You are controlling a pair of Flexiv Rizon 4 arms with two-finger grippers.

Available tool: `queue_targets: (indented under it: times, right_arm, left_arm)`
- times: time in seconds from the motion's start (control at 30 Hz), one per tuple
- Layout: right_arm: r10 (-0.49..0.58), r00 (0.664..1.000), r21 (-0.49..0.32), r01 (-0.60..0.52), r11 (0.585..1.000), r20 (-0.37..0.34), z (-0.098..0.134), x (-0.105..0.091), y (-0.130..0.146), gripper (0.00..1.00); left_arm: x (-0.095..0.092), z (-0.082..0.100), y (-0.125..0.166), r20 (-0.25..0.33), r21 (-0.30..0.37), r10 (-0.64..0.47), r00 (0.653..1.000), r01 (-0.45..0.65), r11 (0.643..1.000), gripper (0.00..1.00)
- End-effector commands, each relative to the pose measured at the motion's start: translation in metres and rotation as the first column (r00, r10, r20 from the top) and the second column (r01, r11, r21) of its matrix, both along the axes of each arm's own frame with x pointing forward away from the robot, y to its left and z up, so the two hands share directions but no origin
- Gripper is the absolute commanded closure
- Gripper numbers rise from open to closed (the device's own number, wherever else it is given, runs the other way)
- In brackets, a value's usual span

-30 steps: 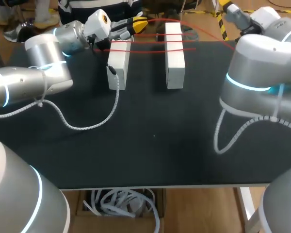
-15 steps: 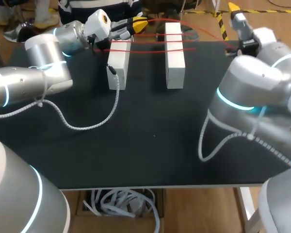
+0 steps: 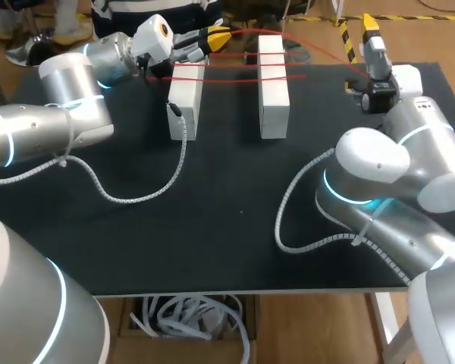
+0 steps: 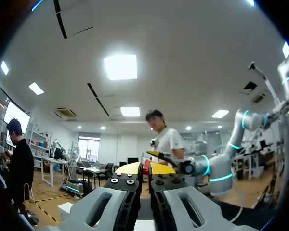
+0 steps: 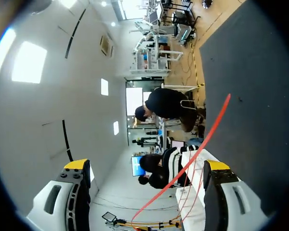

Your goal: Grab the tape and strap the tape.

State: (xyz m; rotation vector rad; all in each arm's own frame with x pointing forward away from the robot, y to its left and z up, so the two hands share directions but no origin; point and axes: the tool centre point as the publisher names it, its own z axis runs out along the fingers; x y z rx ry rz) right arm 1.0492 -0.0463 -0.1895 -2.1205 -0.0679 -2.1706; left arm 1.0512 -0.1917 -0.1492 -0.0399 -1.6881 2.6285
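Two white blocks (image 3: 186, 98) (image 3: 273, 87) stand side by side at the far middle of the black table (image 3: 212, 227). Red tape (image 3: 243, 76) runs across both blocks in several strands, and a loose loop (image 3: 326, 47) arcs off to the right. My left gripper (image 3: 218, 34) is over the far end of the left block, shut on the red tape; a red sliver (image 4: 145, 166) shows between its touching tips (image 4: 144, 168). My right gripper (image 3: 370, 23) is at the far right edge, open. In its own view the right gripper (image 5: 147, 165) has the red tape (image 5: 202, 139) passing ahead between its fingers, untouched.
The left arm's coiled cable (image 3: 136, 197) lies on the table in front of the left block. The right arm's elbow (image 3: 371, 174) and its cable (image 3: 303, 227) hang over the table's right half.
The right arm has swung round: its elbow moved nearer and toward the middle of the table and its gripper shifted slightly nearer at the far right edge. The left arm and the tape have not moved.
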Motion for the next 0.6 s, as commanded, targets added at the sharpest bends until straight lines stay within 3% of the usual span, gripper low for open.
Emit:
queue_targets:
  times: [0.03,0.37,0.6]
  right_arm:
    - [-0.016,0.993,0.023,0.014,1.000,0.113,0.000,0.003,0.003,0.00]
    - [-0.031,0.993,0.012,0.030,0.999,0.116,0.002,0.004,-0.004,0.00]
    - [-0.016,0.992,0.014,0.014,1.000,0.123,0.015,-0.003,-0.001,0.00]
  left_arm:
    - [0.000,0.000,0.000,0.000,-0.001,-0.001,1.000,0.001,1.000,1.00]
    - [0.000,0.000,0.000,0.000,-0.001,-0.001,1.000,0.001,1.000,1.00]
    - [0.000,0.000,0.000,0.000,-0.001,-0.001,1.000,0.001,1.000,1.00]
